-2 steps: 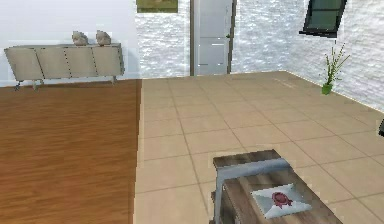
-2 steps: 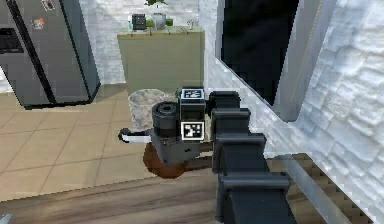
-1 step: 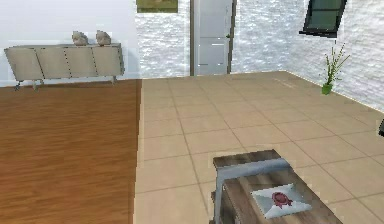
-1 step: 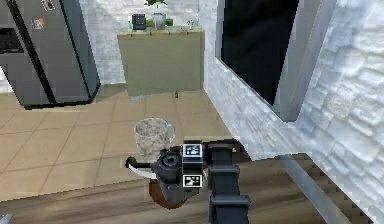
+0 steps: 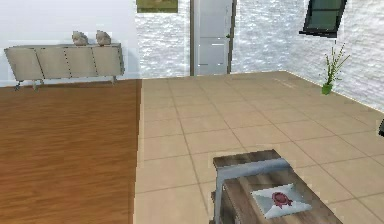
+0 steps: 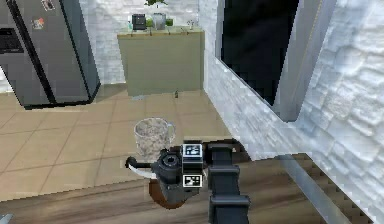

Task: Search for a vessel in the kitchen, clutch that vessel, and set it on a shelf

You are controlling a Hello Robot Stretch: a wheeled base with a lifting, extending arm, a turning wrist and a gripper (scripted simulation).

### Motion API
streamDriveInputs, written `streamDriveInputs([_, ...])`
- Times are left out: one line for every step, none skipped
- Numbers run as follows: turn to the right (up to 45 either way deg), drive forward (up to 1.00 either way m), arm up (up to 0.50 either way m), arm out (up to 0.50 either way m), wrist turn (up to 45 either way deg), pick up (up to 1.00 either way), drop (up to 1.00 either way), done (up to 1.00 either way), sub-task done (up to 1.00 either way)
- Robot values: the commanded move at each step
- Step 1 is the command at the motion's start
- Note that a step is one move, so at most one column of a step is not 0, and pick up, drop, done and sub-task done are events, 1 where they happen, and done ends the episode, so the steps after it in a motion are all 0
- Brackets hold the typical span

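The pincer (image 6: 141,168) reaches out past the edge of the wooden counter (image 6: 272,186), above tiled floor. How wide it stands, and whether it has hold of anything, cannot be told. A brown rounded thing (image 6: 168,195), possibly the vessel, shows just beneath it. A see-through bin (image 6: 155,133) stands on the floor just beyond, and a fridge (image 6: 45,55) stands farther off.

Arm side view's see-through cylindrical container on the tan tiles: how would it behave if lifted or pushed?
The see-through cylindrical container looks thin-walled, so probably light and perhaps fragile if glass. It stands upright, about as wide as tall, so likely slides on the smooth tan tile floor rather than tipping.
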Motion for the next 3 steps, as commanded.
streamDriveInputs([0.0,0.0,0.0,0.0,0.0,0.0,1.0,0.0,0.0])
streamDriveInputs([0.0,0.0,0.1,0.0,0.0,0.0,0.0,0.0,0.0])
streamDriveInputs([0.0,0.0,0.0,-0.08,0.0,0.0,0.0,0.0,0.0])
